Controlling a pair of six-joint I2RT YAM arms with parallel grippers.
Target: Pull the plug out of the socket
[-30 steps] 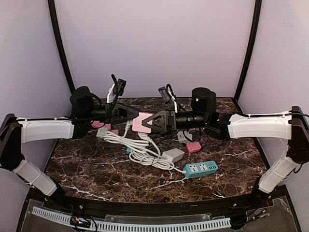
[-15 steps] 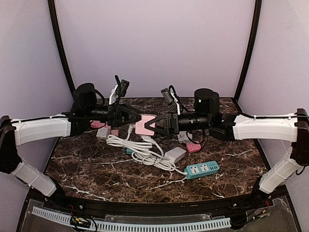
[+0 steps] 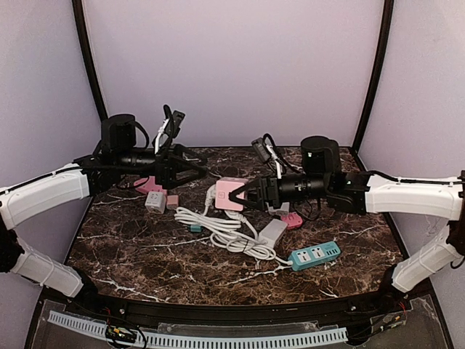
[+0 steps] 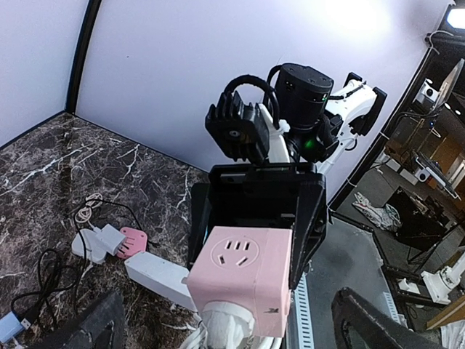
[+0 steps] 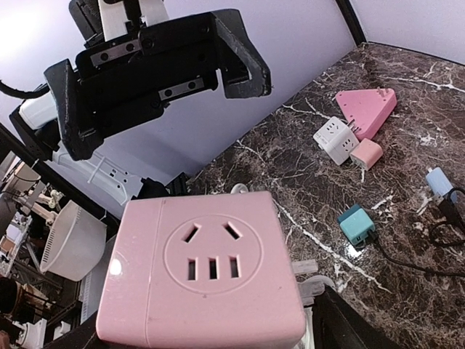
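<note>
Right gripper (image 3: pixel 245 195): clamped from the right on the pink cube socket (image 3: pixel 231 195), which is held clear above the table (image 3: pixel 131 247). An outlet face of the socket (image 5: pixel 211 280) is turned up toward the right wrist camera.

Plug (image 3: pixel 211 195): white, seated in the socket's left face, the side opposite the right gripper. Its long axis slants steeply down from the socket, cable end toward the table. In the left wrist view the plug (image 4: pixel 221 327) is seen below the socket (image 4: pixel 243 280).

Cable (image 3: pixel 218 233): white, run down from the plug and piled in loops on the table below and in front of the socket.

Left gripper (image 3: pixel 195 166): jaws spread wide, placed to the left of the socket and slightly behind it, touching neither socket nor plug. Its fingers (image 4: pixel 91 327) are seen well apart at the lower corners of the left wrist view.

Strip (image 3: pixel 314 255): teal, lying on the table in front of and to the right of the socket.
</note>
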